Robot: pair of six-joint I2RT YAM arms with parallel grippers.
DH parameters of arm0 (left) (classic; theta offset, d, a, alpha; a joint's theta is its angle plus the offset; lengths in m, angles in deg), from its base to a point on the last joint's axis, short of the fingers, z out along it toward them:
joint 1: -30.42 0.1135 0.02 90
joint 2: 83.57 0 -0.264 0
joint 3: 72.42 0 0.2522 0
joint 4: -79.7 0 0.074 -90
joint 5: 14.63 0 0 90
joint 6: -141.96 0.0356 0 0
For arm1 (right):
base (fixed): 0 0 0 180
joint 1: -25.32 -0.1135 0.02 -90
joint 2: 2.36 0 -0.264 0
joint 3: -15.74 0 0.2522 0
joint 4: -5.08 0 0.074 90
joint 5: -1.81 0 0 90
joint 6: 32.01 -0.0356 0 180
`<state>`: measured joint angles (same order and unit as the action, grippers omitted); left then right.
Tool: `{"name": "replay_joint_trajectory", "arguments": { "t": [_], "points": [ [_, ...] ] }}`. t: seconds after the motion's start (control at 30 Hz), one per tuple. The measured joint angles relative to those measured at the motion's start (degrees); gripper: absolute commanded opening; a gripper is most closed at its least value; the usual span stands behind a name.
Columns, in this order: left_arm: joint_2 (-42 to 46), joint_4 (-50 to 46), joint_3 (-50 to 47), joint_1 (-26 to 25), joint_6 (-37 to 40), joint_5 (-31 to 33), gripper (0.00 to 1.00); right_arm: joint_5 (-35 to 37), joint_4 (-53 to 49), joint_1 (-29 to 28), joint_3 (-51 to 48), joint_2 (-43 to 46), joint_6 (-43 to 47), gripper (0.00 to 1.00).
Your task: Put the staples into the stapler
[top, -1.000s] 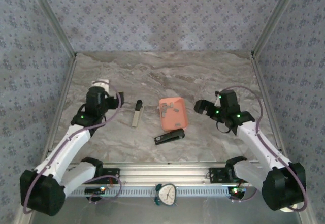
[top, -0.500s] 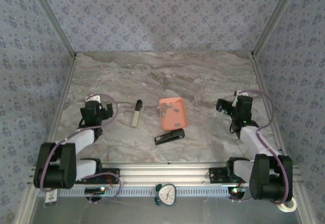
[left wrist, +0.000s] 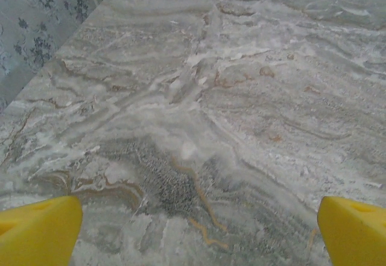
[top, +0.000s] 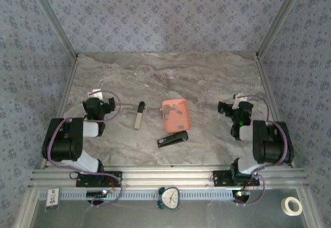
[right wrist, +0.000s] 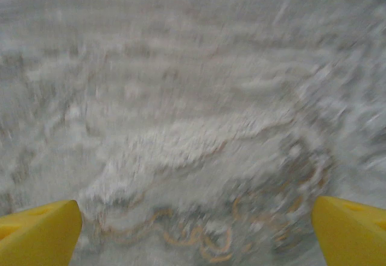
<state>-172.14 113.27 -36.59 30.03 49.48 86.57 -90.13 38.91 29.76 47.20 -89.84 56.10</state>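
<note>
A black stapler [top: 172, 139] lies shut on the marble table [top: 170, 78], just in front of a salmon-pink tray [top: 182, 123]. Small grey staples [top: 174, 111] lie inside the tray. My left gripper [top: 107, 105] sits low at the table's left side, well left of the stapler. Its yellow fingertips [left wrist: 39, 230] stand wide apart over bare marble, so my left gripper [left wrist: 199, 233] is open and holds nothing. My right gripper [top: 223, 108] sits low at the right side, right of the tray. In the blurred right wrist view my right gripper [right wrist: 196, 233] is also open and holds nothing.
A narrow black and silver bar [top: 139, 115] lies left of the tray. Patterned walls with metal posts close in the table on three sides. A metal rail [top: 165, 176] runs along the near edge, with a small clock [top: 169, 197] and a tape roll [top: 292, 205] in front of it.
Both arms have folded back toward their bases, and the grippers have drawn back and down toward the table's outer sides. Both stayed open. Stapler, tray and bar have not moved.
</note>
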Motion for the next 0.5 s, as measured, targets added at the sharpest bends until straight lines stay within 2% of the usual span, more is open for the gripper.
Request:
{"name": "replay_joint_trajectory", "arguments": {
  "t": [0.5],
  "points": [
    [0.0, 0.0, 0.0, 0.0, -0.2, -0.1, 1.00, 0.2, 0.3, -1.4, 3.5, -0.6, 1.6, 1.00]
  ]
}}
